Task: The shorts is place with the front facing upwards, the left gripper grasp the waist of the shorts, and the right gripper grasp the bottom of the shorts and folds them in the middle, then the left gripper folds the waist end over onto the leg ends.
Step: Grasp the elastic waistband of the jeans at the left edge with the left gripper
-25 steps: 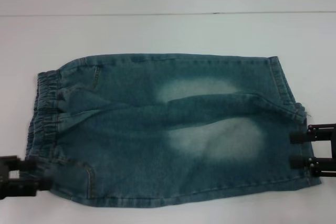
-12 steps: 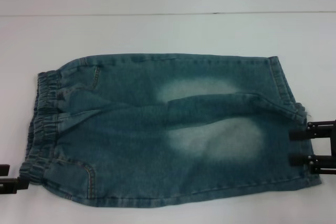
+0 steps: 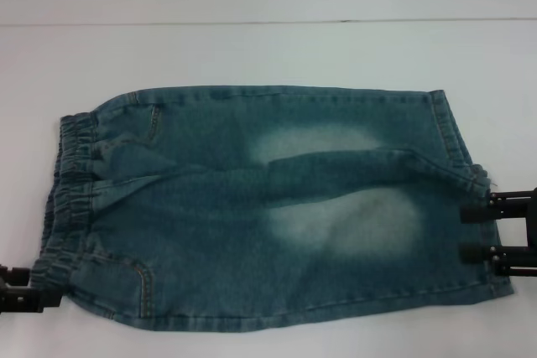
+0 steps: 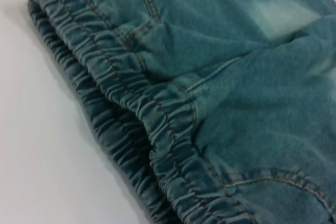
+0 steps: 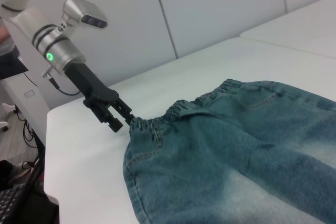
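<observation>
The blue denim shorts lie flat on the white table, spread out with both legs side by side. The gathered waist is on the left and the bottom hems on the right. My left gripper sits at the near-left corner of the waist. In the right wrist view it reaches that corner with its fingers apart. The left wrist view shows the ruffled waist band close up. My right gripper is open at the near part of the leg hems, its two fingers spread at the hem edge.
The white table stretches beyond the shorts to a seam line at the back. In the right wrist view the table's edge drops off behind the left arm, with wall panels beyond.
The left gripper pulled back to the left and lower, then edged in again toward the waist corner. The right gripper crept slightly toward the hem. The shorts have not moved.
</observation>
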You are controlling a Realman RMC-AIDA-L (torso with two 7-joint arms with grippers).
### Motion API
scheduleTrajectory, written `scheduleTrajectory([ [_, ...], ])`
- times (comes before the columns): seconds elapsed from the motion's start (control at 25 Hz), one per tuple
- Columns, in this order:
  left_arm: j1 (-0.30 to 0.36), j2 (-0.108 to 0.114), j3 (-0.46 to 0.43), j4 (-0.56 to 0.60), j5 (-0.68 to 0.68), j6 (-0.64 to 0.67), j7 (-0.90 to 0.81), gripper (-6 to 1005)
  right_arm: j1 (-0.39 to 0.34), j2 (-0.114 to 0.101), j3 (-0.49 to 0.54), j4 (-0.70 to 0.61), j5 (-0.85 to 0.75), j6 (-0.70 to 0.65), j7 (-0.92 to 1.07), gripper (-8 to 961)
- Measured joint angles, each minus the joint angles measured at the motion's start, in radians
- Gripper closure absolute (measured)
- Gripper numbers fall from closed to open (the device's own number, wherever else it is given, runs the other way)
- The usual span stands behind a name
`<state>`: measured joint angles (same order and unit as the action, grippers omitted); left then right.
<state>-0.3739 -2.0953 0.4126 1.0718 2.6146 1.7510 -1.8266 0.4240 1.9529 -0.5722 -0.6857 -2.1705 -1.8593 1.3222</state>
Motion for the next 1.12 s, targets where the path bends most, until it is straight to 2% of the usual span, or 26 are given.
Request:
scheduleTrajectory([
  [0.6,-0.018,-0.013,0.06,-0.01,0.008,-0.032,0.007,323,0.001,0.001,0.002,0.0,0.0,-0.003,0.001,336],
  [0.96,-0.032,-0.015,0.063,-0.007,0.009,-0.025,0.007,549,0.0,0.001,0.003,0.0,0.0,0.003,0.002,337],
  [1.12,-0.041,-0.015,0.063,-0.009,0.007,-0.022,0.004,736,0.0,0.001,0.005,0.0,0.0,0.003,0.006,337],
])
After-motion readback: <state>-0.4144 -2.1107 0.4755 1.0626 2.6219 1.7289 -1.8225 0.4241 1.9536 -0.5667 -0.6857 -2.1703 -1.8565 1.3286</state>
